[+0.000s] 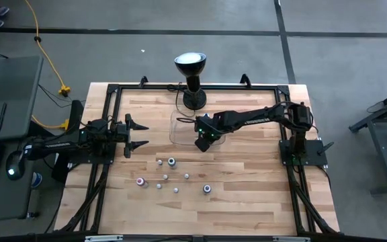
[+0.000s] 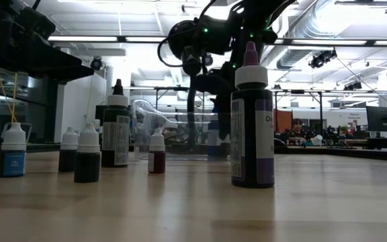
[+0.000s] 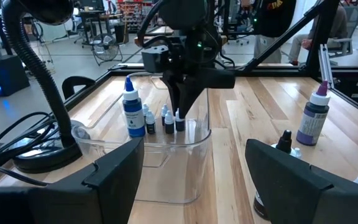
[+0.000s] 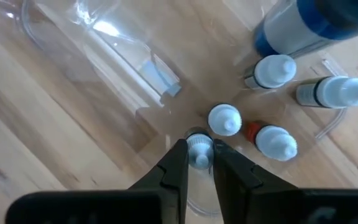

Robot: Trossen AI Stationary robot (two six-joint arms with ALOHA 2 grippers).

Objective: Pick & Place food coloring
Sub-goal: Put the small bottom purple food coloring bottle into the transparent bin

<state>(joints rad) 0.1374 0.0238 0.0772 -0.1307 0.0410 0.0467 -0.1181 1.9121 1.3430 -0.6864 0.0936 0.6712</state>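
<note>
Inside the clear plastic tray [image 1: 179,129], at the table's far middle, my right gripper [image 4: 200,155] points steeply down, shut on a tiny white-capped food coloring bottle [image 3: 179,122]. Several more small bottles [image 4: 224,119] and a taller blue one [image 3: 131,109] stand upright on the tray's floor beside it. Other food coloring bottles [image 1: 171,161] stand loose on the wooden table nearer the front. My left gripper [image 1: 137,135] waits open at the table's left side, level, touching nothing. My right gripper pinches the small bottle's white cap [image 4: 199,151] between its two fingertips, coming from above and pointing down. The bottle hangs upright below the fingers, inside the tray and close to its neighbours. Whether its base touches the tray floor, I cannot tell.
A black lamp [image 1: 191,72] stands just behind the tray at the far edge, its cable [image 3: 23,140] lying by the tray. A purple bottle [image 3: 314,117] and a black-capped one [image 3: 283,142] stand on the table. The black frame rails [image 1: 106,134] border the table.
</note>
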